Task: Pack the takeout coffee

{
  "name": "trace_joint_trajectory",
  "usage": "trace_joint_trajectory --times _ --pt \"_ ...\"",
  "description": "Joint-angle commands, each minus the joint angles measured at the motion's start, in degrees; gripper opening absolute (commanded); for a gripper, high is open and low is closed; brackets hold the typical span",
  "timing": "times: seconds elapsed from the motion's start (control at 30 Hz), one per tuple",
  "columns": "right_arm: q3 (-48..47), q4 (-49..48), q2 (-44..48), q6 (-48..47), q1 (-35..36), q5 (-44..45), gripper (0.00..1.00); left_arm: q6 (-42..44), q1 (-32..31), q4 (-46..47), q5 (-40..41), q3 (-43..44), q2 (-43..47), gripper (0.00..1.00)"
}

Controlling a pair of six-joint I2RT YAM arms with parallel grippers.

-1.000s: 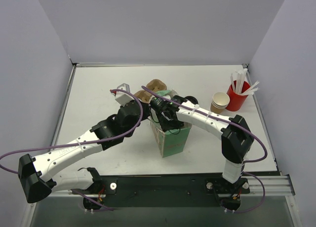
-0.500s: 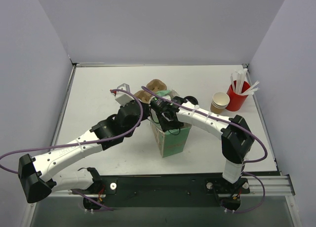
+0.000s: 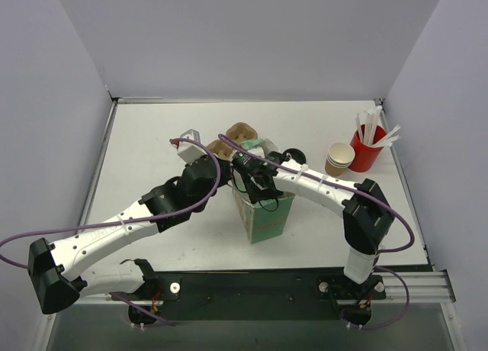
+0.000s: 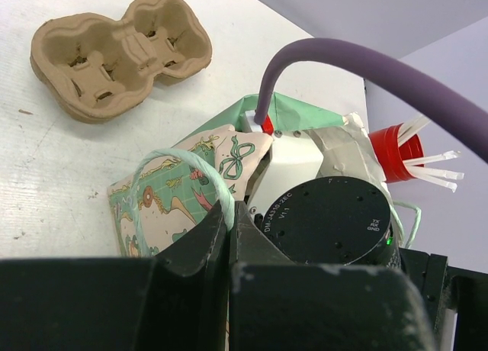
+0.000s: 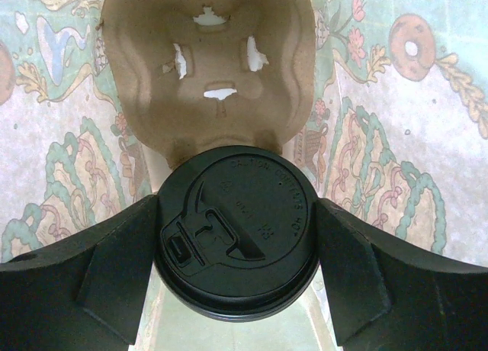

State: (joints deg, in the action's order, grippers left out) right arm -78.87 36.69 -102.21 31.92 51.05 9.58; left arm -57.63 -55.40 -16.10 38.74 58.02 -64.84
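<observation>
The takeout coffee [image 5: 236, 229] shows from above as a cup with a black lid. My right gripper [image 5: 236, 248] is shut on it, one finger on each side of the lid. It hangs inside the green patterned paper bag [image 3: 268, 217], just above a brown pulp carrier [image 5: 210, 69] that lies in the bag's bottom. In the top view the right gripper [image 3: 255, 181] reaches down into the bag's mouth and the cup is hidden. My left gripper [image 4: 229, 212] is shut on the bag's green twine handle [image 4: 164, 162] at the bag's left rim.
A second pulp carrier [image 3: 240, 135] lies on the table behind the bag. A stack of brown paper cups [image 3: 339, 159] and a red cup of white sticks [image 3: 367, 146] stand at the right. The bag's patterned walls [image 5: 396, 137] close in around the right gripper.
</observation>
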Motion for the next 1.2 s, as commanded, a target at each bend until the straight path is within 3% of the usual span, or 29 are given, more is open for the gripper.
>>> trace_joint_trajectory --times 0.0,1.17 --pt "5.7 4.6 -6.0 1.7 0.8 -2.6 0.06 -0.3 -0.2 -0.9 -0.6 2.9 -0.5 0.0" --pt "10.4 1.5 -0.5 2.6 1.0 -0.1 0.06 -0.9 -0.2 -4.4 1.8 5.0 -2.0 0.0"
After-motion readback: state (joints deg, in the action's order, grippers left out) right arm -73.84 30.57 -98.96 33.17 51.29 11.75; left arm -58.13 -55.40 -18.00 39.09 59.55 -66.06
